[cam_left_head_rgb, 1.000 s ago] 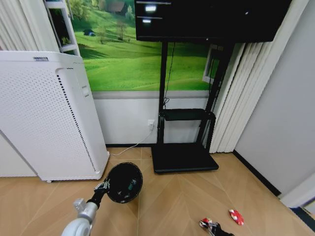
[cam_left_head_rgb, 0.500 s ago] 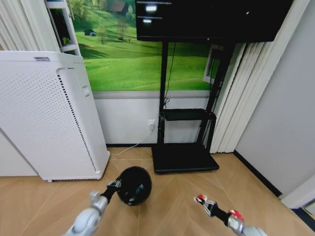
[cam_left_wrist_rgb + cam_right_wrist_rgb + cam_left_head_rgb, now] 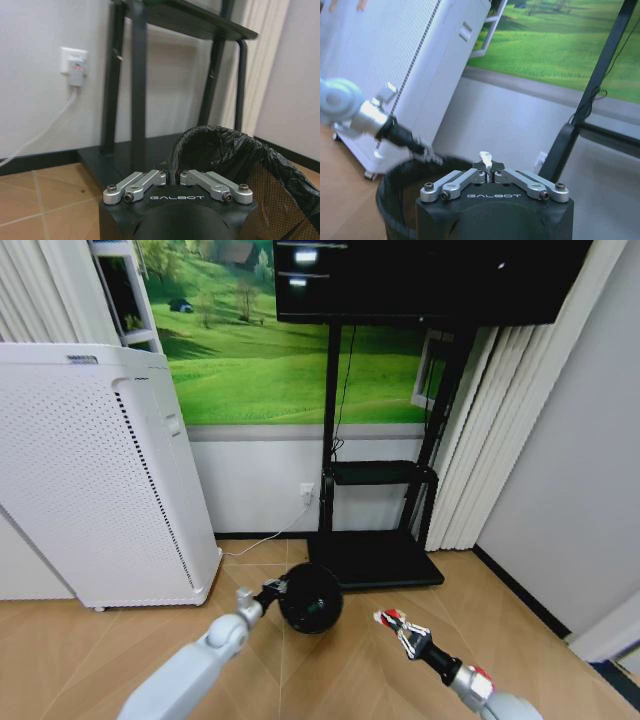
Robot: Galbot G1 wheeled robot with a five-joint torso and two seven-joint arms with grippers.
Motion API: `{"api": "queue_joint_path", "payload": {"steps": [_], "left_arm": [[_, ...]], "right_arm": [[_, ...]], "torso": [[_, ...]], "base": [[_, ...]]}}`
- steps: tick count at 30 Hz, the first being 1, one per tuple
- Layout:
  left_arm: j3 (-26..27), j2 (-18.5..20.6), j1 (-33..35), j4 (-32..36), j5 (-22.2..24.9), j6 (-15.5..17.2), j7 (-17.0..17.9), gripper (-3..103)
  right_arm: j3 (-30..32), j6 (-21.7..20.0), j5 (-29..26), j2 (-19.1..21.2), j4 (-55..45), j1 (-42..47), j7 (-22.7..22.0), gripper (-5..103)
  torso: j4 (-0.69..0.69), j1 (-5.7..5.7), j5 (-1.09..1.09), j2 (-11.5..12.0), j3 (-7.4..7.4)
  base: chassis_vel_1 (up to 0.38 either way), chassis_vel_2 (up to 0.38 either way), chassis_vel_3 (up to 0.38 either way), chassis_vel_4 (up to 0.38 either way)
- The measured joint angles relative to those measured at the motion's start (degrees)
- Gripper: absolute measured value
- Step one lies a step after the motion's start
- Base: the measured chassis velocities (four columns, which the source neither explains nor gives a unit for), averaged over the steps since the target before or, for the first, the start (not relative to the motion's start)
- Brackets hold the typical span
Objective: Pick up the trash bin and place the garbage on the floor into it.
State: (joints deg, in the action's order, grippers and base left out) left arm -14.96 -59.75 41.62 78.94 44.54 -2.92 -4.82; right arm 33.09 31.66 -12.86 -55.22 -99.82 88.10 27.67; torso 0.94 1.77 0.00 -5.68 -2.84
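- My left arm reaches forward and inward from the lower left of the head view, forearm rising toward the middle of the scene.
- My left gripper is clamped on the near rim of the trash bin; in the left wrist view the fingers are drawn together on that rim.
- The bin stands on the wooden floor, its mouth facing up, in front of the black TV stand base and right of the white perforated appliance.
- It carries a black liner; something small sits inside, too dim to name.
- My right arm comes in from the lower right, pointing up and left toward the bin.
- My right gripper is pinched on a white-and-red wrapper, held in the air just right of the bin, not touching it.
- In the right wrist view a white scrap sticks up between the closed fingers, the bin's rim below and beyond.
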Motion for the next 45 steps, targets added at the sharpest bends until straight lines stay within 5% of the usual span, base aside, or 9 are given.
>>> {"api": "queue_joint_path", "payload": {"steps": [9, 21, 37, 45], "left_arm": [[-11.3, -5.4, -5.3, -3.2, 1.0, -1.2, -3.3, 7], [-10.9, -2.5, -2.3, 7.1, 2.8, -1.3, -3.3, 7], [-6.0, -1.7, 2.9, 9.3, 1.6, -1.0, -1.5, 7], [3.6, -0.4, 7.6, 10.3, 3.3, -0.6, 1.3, 7]], "right_arm": [[-4.8, -4.2, 0.2, -0.9, -5.7, -1.9, -1.9, 3], [-5.4, -3.8, 2.5, -2.2, -1.4, -2.2, -2.1, 0], [-5.4, -4.0, 2.8, -4.7, -1.6, -1.5, -5.0, 58], [-3.0, -3.9, 1.3, -7.3, -4.6, 1.9, -8.2, 90]], "torso": [[-0.03, 0.0, 0.01, 0.0, 0.0], [-0.02, -0.01, 0.01, 0.0, 0.01], [-0.02, -0.01, -0.01, 0.0, 0.01], [-0.02, -0.01, -0.01, 0.0, 0.01]], "base": [[0.0, 0.0, 0.0, 0.0], [0.0, 0.0, 0.0, 0.0], [0.0, 0.0, 0.0, 0.0], [0.0, 0.0, 0.0, 0.0]]}}
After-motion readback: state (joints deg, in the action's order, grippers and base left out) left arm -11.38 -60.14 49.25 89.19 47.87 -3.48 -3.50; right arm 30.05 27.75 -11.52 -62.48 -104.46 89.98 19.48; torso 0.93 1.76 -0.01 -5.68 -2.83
